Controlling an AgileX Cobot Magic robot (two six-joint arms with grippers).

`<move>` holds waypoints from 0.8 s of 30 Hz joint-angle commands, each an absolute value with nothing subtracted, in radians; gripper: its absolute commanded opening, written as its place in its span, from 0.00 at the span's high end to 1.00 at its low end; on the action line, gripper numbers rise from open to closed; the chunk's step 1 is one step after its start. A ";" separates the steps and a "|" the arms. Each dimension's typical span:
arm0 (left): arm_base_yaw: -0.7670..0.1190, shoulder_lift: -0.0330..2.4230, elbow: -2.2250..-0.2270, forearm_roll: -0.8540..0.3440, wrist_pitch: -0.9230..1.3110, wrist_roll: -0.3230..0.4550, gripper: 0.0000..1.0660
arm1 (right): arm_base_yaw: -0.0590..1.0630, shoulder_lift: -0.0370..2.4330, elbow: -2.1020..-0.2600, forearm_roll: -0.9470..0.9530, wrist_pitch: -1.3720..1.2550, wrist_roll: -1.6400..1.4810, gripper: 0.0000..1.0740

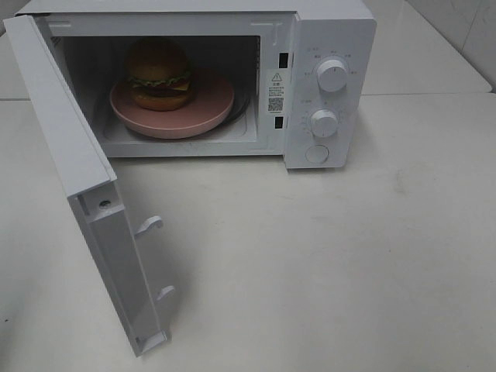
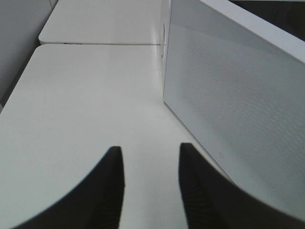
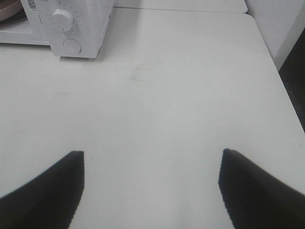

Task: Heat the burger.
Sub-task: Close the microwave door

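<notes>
Sitting in the open cavity of the microwave [image 1: 333,39], at 12 o'clock in the high view, the burger [image 1: 159,74] rests on a pink plate [image 1: 205,108], off the plate's centre toward 11 o'clock. It stands upright. Its stacking axis runs vertical, with the bun dome on top and lettuce, cheese and patty in level layers beneath. It is round, so it shows no long side across the plate. The door [image 1: 62,132] stands wide open toward 8 o'clock, with its inner face and two latch hooks [image 1: 149,225] showing. On the panel at 3 o'clock of the cavity, an upper knob [image 1: 332,75] sits above a lower knob [image 1: 324,122], with a round button [image 1: 317,153] beneath them. White tabletop [image 1: 325,263] fills the near half.

From the left wrist camera, the left gripper [image 2: 150,152] hovers over the tabletop, its dark fingers [image 2: 112,191] partly spread with nothing in the gap between them. The door's outer face [image 2: 238,105] stands close beside one finger; I cannot tell whether they touch.

From the right wrist camera, the right gripper [image 3: 151,157] hangs over the tabletop with its fingers spread wide, holding nothing. Well apart from it stands the microwave's control corner, where the lower knob [image 3: 62,19] and button [image 3: 72,45] show, along with a sliver of the plate [image 3: 9,7].
</notes>
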State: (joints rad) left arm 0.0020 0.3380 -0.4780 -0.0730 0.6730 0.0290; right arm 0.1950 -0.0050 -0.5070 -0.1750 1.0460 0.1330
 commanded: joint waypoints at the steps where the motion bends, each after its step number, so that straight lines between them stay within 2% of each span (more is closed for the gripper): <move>1: 0.004 0.397 -0.459 -0.061 0.574 0.030 0.88 | 0.188 -0.032 -0.507 -0.177 1.038 0.133 0.30; 2: 0.004 0.459 -0.444 -0.059 0.515 0.030 1.00 | 0.188 -0.032 -0.507 -0.177 1.038 0.133 0.30; 9: 0.004 0.619 -0.382 -0.060 0.218 0.030 1.00 | 0.188 -0.032 -0.507 -0.177 1.038 0.133 0.30; 11: 0.004 0.695 -0.338 -0.060 0.030 0.030 1.00 | 0.188 -0.032 -0.507 -0.177 1.038 0.133 0.30; 12: 0.004 0.695 -0.338 -0.060 0.030 0.030 1.00 | 0.188 -0.032 -0.507 -0.177 1.038 0.133 0.30; 13: 0.001 0.738 -0.307 -0.058 -0.099 0.030 1.00 | 0.188 -0.032 -0.507 -0.177 1.038 0.133 0.30; 14: 0.001 0.738 -0.307 -0.058 -0.099 0.030 1.00 | 0.188 -0.032 -0.507 -0.177 1.038 0.133 0.30; 15: 0.001 0.784 -0.279 -0.047 -0.230 0.030 1.00 | 0.188 -0.032 -0.507 -0.177 1.038 0.133 0.30; 17: 0.001 0.810 -0.263 -0.036 -0.292 0.030 1.00 | 0.188 -0.032 -0.507 -0.177 1.038 0.133 0.30; 19: 0.001 0.887 -0.217 0.020 -0.453 0.022 1.00 | 0.188 -0.032 -0.507 -0.177 1.038 0.133 0.30; 20: 0.001 0.887 -0.217 0.020 -0.453 0.022 1.00 | 0.188 -0.032 -0.507 -0.177 1.038 0.133 0.30; 22: 0.001 0.997 -0.194 0.137 -0.581 0.015 1.00 | 0.188 -0.032 -0.507 -0.177 1.038 0.133 0.30; 24: 0.001 1.025 -0.194 0.168 -0.602 0.015 1.00 | 0.188 -0.032 -0.507 -0.177 1.038 0.133 0.30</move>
State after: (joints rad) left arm 0.0020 0.9640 -0.1990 0.0840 -0.5050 0.0250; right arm 0.1950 -0.0050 -0.5070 -0.1750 1.0460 0.1330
